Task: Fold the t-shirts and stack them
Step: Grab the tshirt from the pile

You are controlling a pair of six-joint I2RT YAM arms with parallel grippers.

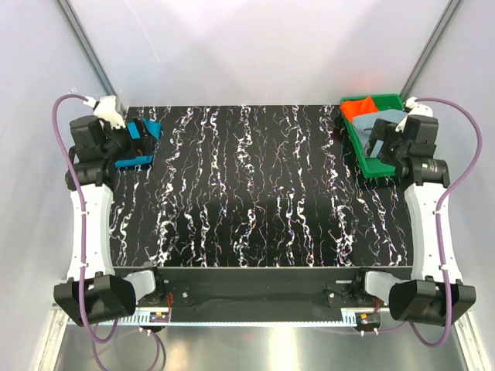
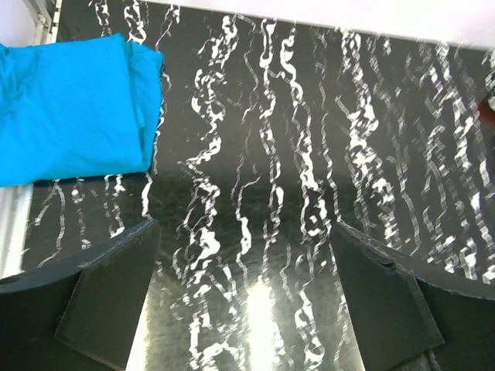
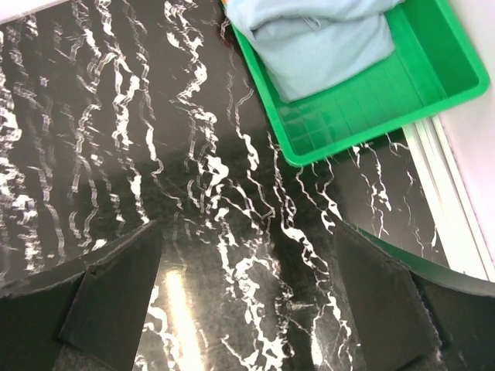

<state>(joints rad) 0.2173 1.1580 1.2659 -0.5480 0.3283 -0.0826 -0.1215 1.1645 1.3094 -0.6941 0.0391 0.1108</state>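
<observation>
Both pairs of jaws are released. The left jaws stand spread wide, the dark fingers (image 2: 100, 301) apart with only bare marbled top showing between them. The right jaws are spread the same way, their fingers (image 3: 108, 294) holding nothing.

Largest of all is the black surface (image 1: 247, 185), streaked with white veins, which fills the middle of the overhead view. At its far right corner sits a green plastic tray (image 1: 363, 162), and the right arm's wrist hangs over the tray's near end. From the right wrist camera the tray (image 3: 371, 100) lies ahead and to the right of the fingers, apart from them.

A bright teal-blue shirt (image 2: 69, 108) lies folded at the far left corner of the surface, its layered edge facing the middle. It is ahead and left of the left fingers and not between them. From above, the left wrist covers part of it (image 1: 150, 128).

A grey-blue shirt (image 3: 317, 39) rests loosely bunched inside the tray. Beyond it, an orange-red shirt (image 1: 358, 108) fills the tray's far end, touching the grey-blue one.
</observation>
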